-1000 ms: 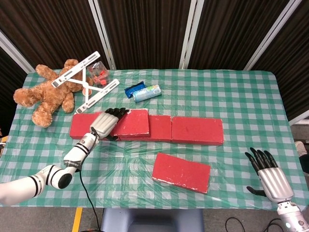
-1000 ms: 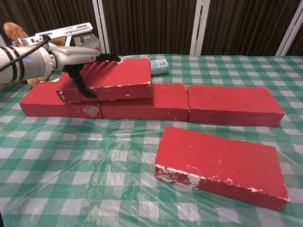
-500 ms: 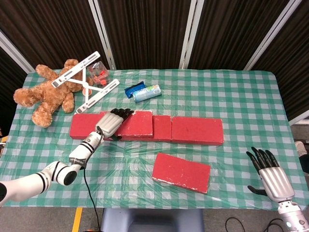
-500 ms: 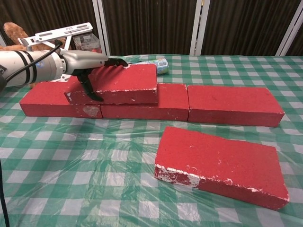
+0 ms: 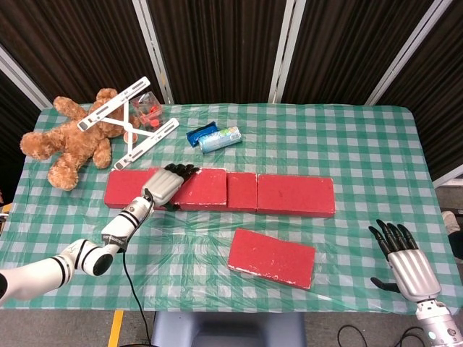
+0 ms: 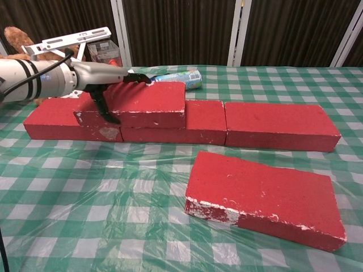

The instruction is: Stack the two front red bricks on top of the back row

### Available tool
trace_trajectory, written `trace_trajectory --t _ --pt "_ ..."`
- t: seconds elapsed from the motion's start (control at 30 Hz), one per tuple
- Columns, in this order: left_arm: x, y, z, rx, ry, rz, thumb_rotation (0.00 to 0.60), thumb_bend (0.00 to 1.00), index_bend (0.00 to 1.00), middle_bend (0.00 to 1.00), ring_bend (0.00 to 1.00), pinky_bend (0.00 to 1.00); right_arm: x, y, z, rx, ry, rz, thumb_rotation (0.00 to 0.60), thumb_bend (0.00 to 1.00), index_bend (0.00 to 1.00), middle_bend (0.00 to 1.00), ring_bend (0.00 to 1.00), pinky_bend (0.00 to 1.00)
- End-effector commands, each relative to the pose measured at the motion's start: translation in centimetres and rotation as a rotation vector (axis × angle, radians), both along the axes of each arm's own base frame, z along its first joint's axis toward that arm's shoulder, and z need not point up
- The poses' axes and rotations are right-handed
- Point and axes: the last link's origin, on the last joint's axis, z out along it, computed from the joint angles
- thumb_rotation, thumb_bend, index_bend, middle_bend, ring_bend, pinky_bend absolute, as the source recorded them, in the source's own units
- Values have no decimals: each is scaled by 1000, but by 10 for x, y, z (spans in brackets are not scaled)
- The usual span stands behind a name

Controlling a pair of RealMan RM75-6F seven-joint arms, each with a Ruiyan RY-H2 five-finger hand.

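While the left hand (image 6: pixel 105 85) grips the first brick (image 6: pixel 133 105) atop the back row (image 6: pixel 272 126), the second brick (image 6: pixel 264 195) lies unstacked; right hand (image 5: pixel 401 260) open, empty.

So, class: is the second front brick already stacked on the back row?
No, the front brick lies on the tablecloth, apart from the back row.
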Motion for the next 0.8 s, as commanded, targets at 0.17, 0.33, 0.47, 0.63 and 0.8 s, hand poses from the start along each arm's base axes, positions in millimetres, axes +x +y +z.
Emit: trace_trajectory --t 0.17,0.33,0.47,0.63,0.8 --pt "0 1 1 4 1 2 600 319 327 572 349 404 0 0 0 -1 0 0 600 90 0 0 0 0" --pt "0 2 0 5 -2 5 600 317 233 433 222 306 0 0 0 -1 1 -2 600 90 0 0 0 0" --pt "0 2 0 3 -1 5 600 319 231 418 201 283 0 0 0 -3 1 -4 600 90 0 0 0 0" --pt "4 3 -1 3 6 -5 600 319 201 358 135 225 0 0 1 -6 0 -2 600 90 0 0 0 0" --pt "4 4 -1 -1 13 1 600 319 84 213 20 140 0 0 2 -5 -1 -2 600 90 0 0 0 0"
